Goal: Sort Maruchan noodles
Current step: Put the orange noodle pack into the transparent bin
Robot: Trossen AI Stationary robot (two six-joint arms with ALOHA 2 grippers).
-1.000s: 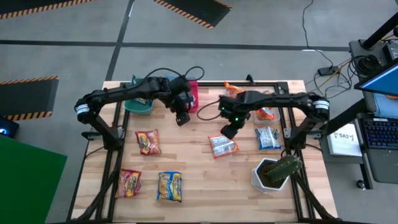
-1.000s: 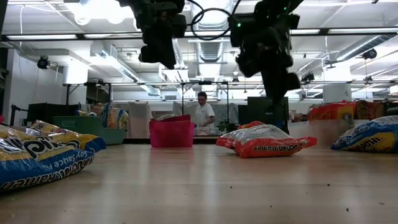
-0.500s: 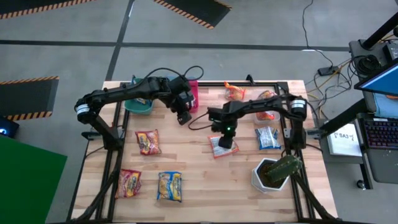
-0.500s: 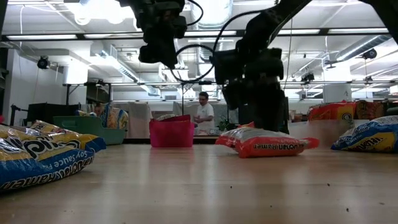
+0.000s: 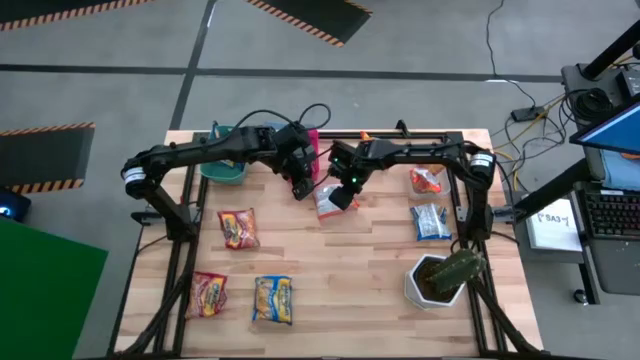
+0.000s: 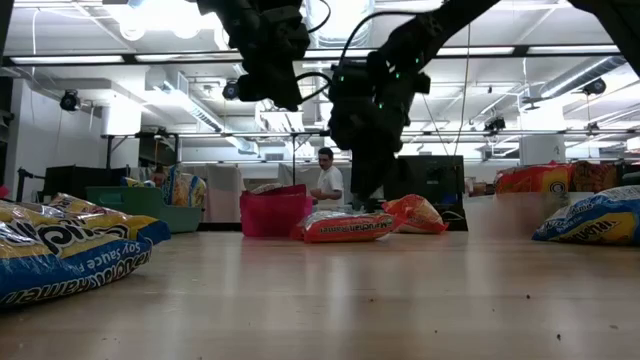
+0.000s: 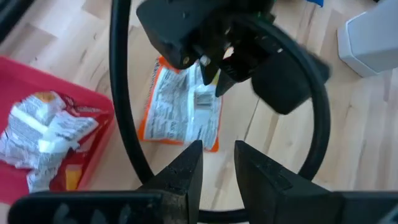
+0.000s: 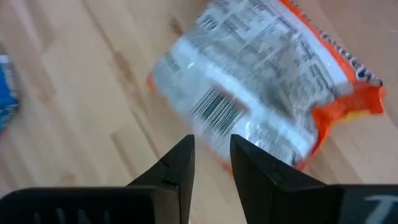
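Note:
An orange ramen packet [image 5: 326, 202], printed back up, lies on the table just to the near right of the pink bin [image 5: 311, 152]. It also shows in the low view [image 6: 348, 227], the left wrist view [image 7: 183, 106] and the right wrist view [image 8: 261, 118]. My right gripper [image 5: 343, 197] stands over the packet's right end. Its fingers [image 8: 180, 162] are close together. My left gripper [image 5: 300, 190] hovers shut and empty beside the bin, left of the packet, its fingers [image 7: 186, 168] close together. The pink bin holds a silver packet [image 7: 43, 130]. My right gripper points down at the orange packet's right end [image 7: 208, 93]. Its own body hides the place where they would meet, so I cannot tell whether it touches the packet. The packet lies flat on the table.
A teal bin [image 5: 222, 168] stands at the far left. Two red packets [image 5: 238, 228] [image 5: 209, 294] and a yellow one [image 5: 272, 299] lie near left. An orange packet [image 5: 428, 181] and a silver-blue one [image 5: 430, 221] lie to the right. A potted plant [image 5: 435, 280] stands near right.
My right gripper has come down on the orange packet at the table's middle. It has then gone toward the far left, up to the pink bin. The packet has gone along with it, turned about, and now lies beside the bin.

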